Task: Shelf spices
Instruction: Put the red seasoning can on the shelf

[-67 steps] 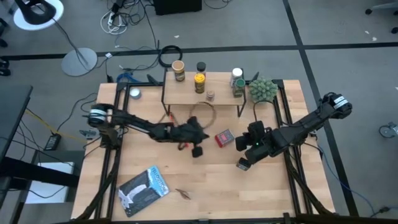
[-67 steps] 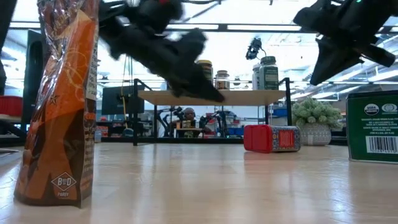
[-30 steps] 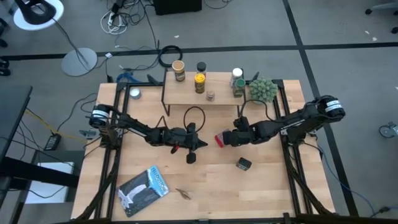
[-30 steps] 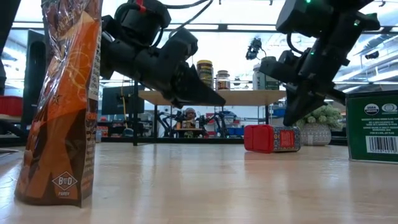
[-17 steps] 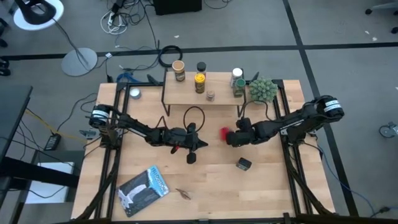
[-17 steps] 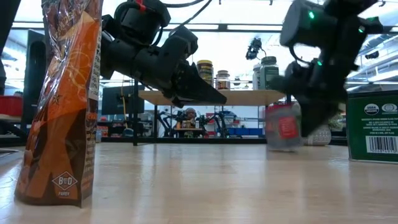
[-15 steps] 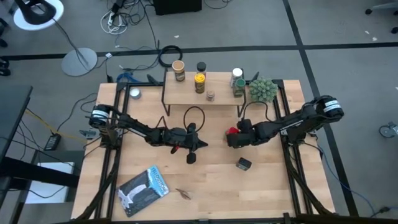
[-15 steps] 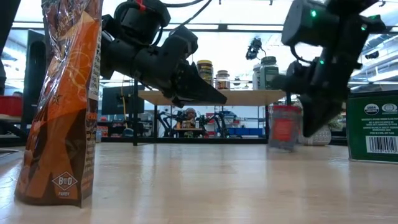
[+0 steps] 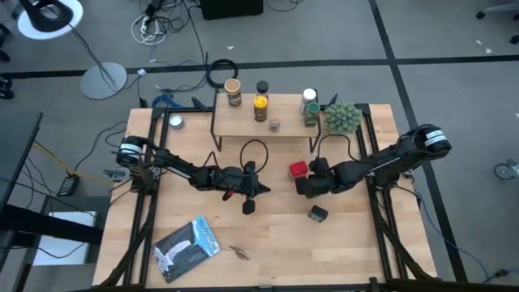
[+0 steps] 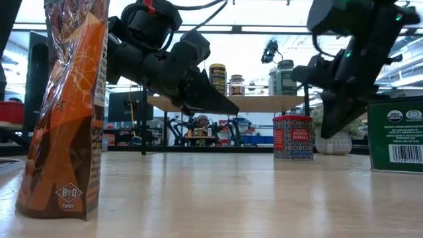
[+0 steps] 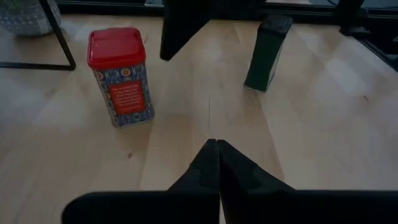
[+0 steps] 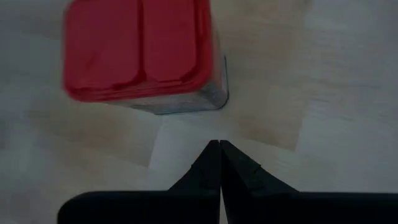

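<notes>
The red tin point(image 9: 298, 169) stands upright on the surface point(image 9: 268, 235), just in front of the shelf's front right leg and toward the surface's right half. Its red lid faces up and the patterned label shows clearly in the low view point(image 10: 293, 137) and in the left wrist view point(image 11: 120, 76).

The right pincer point(image 9: 304, 183) hangs just beside that tin on its near side, fingers pressed together and pinching nothing; in its own wrist view the two dark fingers point(image 12: 210, 163) meet in a point right below the tin's red lid point(image 12: 140, 50), with a sliver of bare wood between them.

The left pincer point(image 9: 254, 195) sits near the middle of the surface, raised above the wood, its fingers also pressed tight together and empty point(image 11: 214, 163). It points across toward the red tin and the green tin.

That green tin point(image 9: 318, 213) rests apart from the others, toward the front right part of the surface, and looms large at the right edge of the low view point(image 10: 396, 134).

Up on the shelf point(image 9: 243, 122), along the surface's far edge, stand the tan-lidded jar point(image 9: 233, 92), the black-lidded jar point(image 9: 262, 88), the yellow jar point(image 9: 260, 108), a tiny jar point(image 9: 275, 124) near the front edge, the white-capped clear bottle point(image 9: 309, 96) and a green-labelled jar point(image 9: 311, 113).

A potted plant point(image 9: 343, 118) sits at the shelf's right end. A flat packet point(image 9: 188, 247) lies toward the front left corner.
</notes>
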Controlling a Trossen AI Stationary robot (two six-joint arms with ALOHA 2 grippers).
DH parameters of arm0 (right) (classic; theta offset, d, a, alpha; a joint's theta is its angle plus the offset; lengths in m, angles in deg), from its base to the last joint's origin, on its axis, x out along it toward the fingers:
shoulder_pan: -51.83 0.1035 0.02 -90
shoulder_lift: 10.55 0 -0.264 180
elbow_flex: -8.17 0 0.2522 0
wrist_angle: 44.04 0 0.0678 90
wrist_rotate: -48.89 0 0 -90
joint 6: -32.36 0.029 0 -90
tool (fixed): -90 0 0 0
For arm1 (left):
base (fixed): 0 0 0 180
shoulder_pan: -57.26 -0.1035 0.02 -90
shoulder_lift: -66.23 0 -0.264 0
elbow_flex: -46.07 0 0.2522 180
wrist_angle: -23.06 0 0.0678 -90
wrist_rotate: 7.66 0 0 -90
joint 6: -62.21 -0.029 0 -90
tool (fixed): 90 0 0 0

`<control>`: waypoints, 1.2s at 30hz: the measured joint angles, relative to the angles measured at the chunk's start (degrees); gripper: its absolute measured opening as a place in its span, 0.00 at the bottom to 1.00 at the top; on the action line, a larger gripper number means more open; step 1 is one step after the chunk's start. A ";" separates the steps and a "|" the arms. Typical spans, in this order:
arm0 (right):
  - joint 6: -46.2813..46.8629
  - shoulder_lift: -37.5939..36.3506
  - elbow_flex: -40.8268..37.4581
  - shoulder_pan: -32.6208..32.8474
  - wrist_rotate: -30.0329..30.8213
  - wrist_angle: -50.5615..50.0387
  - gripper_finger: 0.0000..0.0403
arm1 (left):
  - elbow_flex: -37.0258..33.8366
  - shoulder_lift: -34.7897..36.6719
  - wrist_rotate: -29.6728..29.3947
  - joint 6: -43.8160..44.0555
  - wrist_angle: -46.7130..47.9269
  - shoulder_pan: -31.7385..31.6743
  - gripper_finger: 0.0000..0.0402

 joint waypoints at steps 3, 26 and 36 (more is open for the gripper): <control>1.79 -2.61 0.00 2.81 2.92 -2.32 0.00 | -0.01 0.30 0.00 -1.03 -0.12 0.00 0.00; -20.81 -9.81 0.11 9.83 6.25 -12.64 0.01 | -13.64 45.95 -5.11 -0.01 24.64 -0.46 0.00; -34.21 -10.52 0.11 8.07 10.44 -12.78 0.10 | -28.72 66.71 -6.45 8.40 21.38 0.35 0.00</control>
